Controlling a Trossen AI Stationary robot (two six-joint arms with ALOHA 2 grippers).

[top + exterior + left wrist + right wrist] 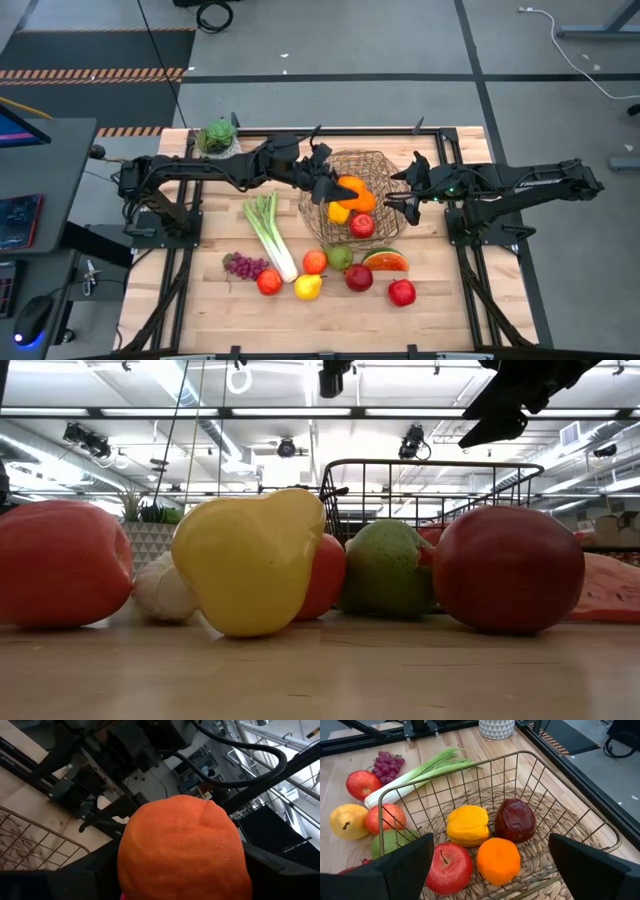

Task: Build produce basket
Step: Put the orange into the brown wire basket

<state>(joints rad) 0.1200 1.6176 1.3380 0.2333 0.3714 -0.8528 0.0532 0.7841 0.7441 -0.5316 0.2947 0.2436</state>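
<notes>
The round wire basket (350,170) stands at the table's middle, toward the far side. In it lie a yellow pepper (466,825), a dark red apple (515,820), a red apple (447,867) and an orange (497,860). My left gripper (338,186) reaches over the basket from the left, shut on another orange (182,850). My right gripper (490,845) is open and hovers at the basket's right rim (398,200), touching nothing. More produce lies on the table nearer the near edge: a leek (270,235), grapes (243,265), a green pear (340,257), a watermelon slice (385,262) and red apples. My left gripper has the orange (352,190) pinched between its two fingers (285,875), one on each side of the fruit. The fingers come from the table's left. The orange is lifted clear, above the basket's inside.
A small green plant in a white pot (217,137) stands at the far left of the table. A yellow pear-shaped fruit (248,560) and red apples (508,568) lie near the near edge. Bare wood shows along the near edge.
</notes>
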